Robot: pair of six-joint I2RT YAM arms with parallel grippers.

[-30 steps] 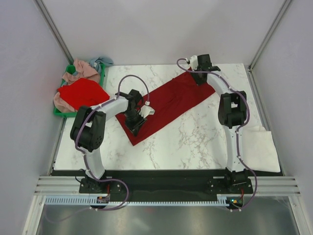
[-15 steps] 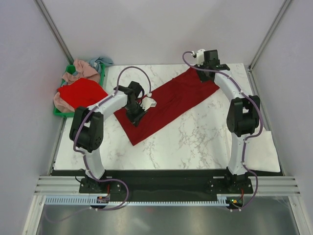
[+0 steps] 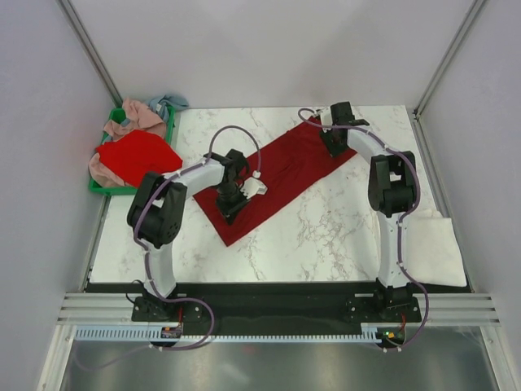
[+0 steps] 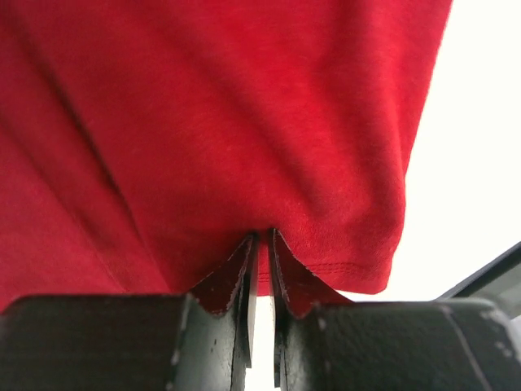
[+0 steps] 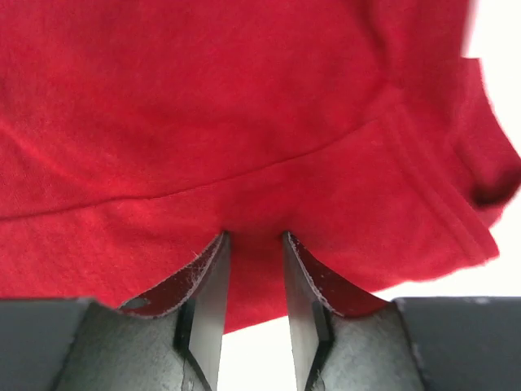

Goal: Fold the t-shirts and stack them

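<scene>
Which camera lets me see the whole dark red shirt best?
The top external view: the dark crimson cloth t-shirt lies there nearly whole, a long slanted strip on the marble table. The wrist views show only close patches, pinched by the left gripper and under the part-open right gripper.

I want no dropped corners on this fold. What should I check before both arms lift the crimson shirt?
1. Left gripper pinches the crimson t-shirt at its near hem: ok.
2. Right gripper has cloth in its jaws at the far end: not yet.
3. Shirt lies as one long strip on the table: ok.
4. Both grips catch every layer: not yet.
5. Cream-white t-shirt lies apart from the strip: ok.
</scene>
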